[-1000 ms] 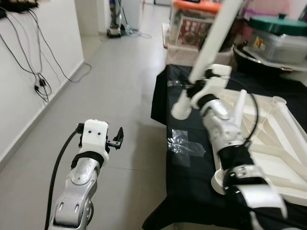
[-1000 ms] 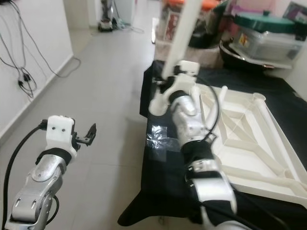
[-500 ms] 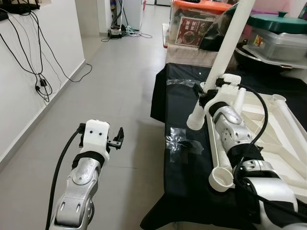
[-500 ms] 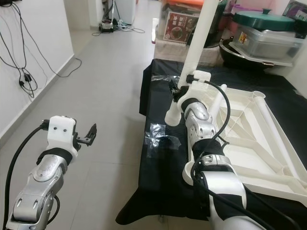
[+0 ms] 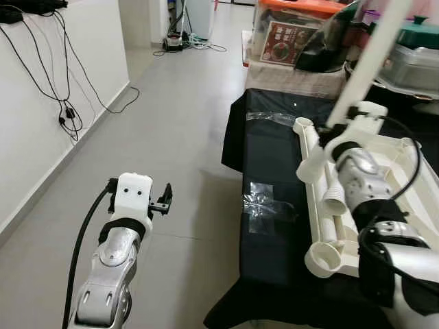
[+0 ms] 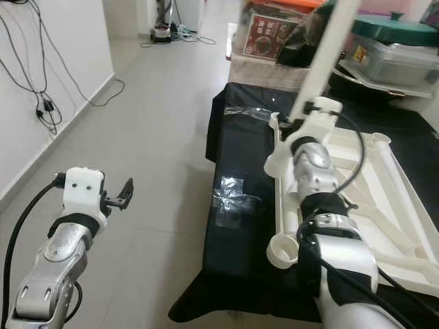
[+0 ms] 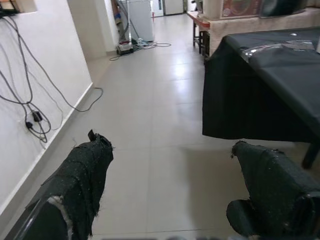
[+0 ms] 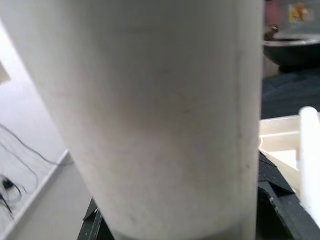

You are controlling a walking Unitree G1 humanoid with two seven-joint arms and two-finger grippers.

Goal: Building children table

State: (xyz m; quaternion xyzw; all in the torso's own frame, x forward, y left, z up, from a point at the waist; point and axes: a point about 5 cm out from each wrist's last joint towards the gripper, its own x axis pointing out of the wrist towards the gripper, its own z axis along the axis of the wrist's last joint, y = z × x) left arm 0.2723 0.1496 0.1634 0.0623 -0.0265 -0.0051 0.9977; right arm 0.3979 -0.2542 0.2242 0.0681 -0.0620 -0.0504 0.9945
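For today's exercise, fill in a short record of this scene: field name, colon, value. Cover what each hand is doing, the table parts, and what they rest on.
right hand: shut on white table leg, held tilted above the tabletop's left side
left hand: open, holding nothing, over the floor
upturned white tabletop: lies underside up on the black cloth
corner socket: open, no leg in it
clear tape: stuck on the cloth beside the tabletop
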